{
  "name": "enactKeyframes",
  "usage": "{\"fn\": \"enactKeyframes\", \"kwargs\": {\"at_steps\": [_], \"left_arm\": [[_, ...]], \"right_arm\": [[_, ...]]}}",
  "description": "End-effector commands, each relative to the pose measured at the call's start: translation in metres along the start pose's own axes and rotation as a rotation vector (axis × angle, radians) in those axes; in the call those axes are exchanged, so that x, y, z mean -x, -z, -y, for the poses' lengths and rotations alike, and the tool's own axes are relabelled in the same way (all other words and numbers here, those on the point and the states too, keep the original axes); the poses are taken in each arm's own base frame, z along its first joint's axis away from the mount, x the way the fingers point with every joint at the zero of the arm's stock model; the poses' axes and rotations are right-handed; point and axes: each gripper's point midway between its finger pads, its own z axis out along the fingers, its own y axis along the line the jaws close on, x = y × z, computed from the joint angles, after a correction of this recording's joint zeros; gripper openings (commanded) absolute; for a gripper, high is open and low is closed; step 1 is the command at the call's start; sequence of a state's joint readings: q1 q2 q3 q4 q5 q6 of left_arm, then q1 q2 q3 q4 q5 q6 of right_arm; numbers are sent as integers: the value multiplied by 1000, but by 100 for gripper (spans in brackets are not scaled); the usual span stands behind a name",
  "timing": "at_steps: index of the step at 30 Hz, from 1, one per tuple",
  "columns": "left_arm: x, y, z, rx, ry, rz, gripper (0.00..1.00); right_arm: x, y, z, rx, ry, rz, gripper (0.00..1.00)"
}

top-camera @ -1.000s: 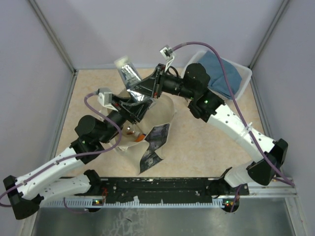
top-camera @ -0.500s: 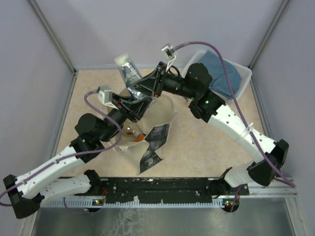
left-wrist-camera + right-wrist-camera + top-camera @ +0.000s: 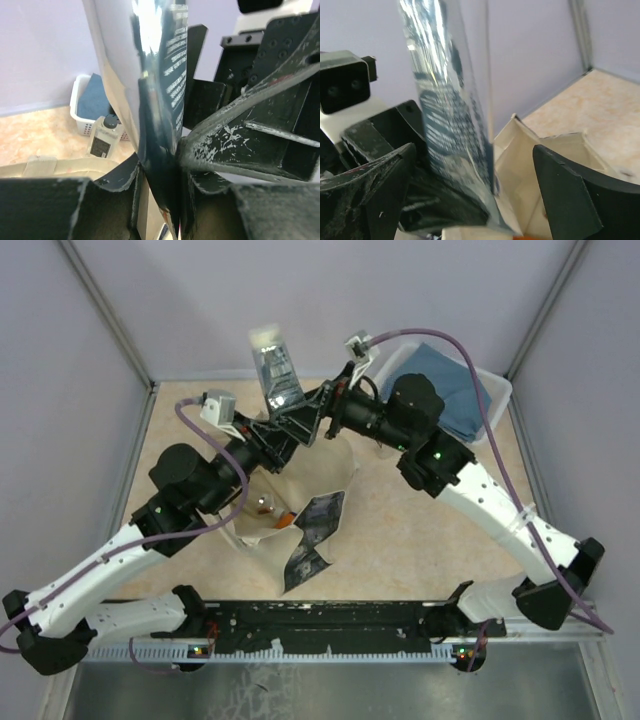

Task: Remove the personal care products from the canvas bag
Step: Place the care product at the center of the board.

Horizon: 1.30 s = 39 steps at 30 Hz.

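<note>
Squeeze tube is up above the bag [image 3: 322, 478] mouth. Left claw [image 3: 283, 426] is pinched on its lower end. Right claw [image 3: 306, 410] stands wide, one finger either side of the tube, not gripping.

We read the tube as light, thin plastic: glossy, dark with white print, white cap at the top, rounded but flat towards the lower end, creased at the pinch. Likely slippery and floppy, so we'd grip low across the flat faces, not the edges.

Bag is soft cream canvas, slumped open. One pale, dark-capped bottle [image 3: 105, 137] stands by the basket [image 3: 79, 107].
</note>
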<state>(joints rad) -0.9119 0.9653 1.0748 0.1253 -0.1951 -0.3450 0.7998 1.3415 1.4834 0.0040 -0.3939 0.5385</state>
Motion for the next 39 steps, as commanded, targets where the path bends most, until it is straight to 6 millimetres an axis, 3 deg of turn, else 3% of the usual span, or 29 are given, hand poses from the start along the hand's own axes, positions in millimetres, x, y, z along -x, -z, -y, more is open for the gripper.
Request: {"fn": "enactKeyframes", "kwargs": {"at_steps": [1, 8, 14, 19, 27, 31, 35, 37, 39], "left_arm": [[64, 5, 17, -14, 42, 130, 0], [65, 12, 14, 36, 140, 81, 0], [68, 25, 11, 92, 236, 35, 0], [71, 39, 12, 152, 358, -28, 0], [63, 58, 14, 285, 541, -192, 0], [35, 58, 29, 282, 647, -345, 0], [-5, 50, 46, 229, 798, -517, 0], [-18, 40, 60, 94, 941, -596, 0], [-34, 37, 55, 54, 1060, -641, 0]], "right_arm": [[32, 38, 9, -175, 129, 123, 99], [45, 90, 60, -521, 277, 160, 99], [39, 114, 88, -677, 411, 108, 99], [14, 125, 114, -751, 511, 45, 99], [-34, 139, 136, -781, 576, -15, 99], [-48, 142, 133, -776, 660, -17, 99], [-55, 146, 128, -775, 736, -19, 99], [-55, 149, 126, -757, 774, 9, 99], [-52, 152, 119, -735, 820, 80, 99]]}}
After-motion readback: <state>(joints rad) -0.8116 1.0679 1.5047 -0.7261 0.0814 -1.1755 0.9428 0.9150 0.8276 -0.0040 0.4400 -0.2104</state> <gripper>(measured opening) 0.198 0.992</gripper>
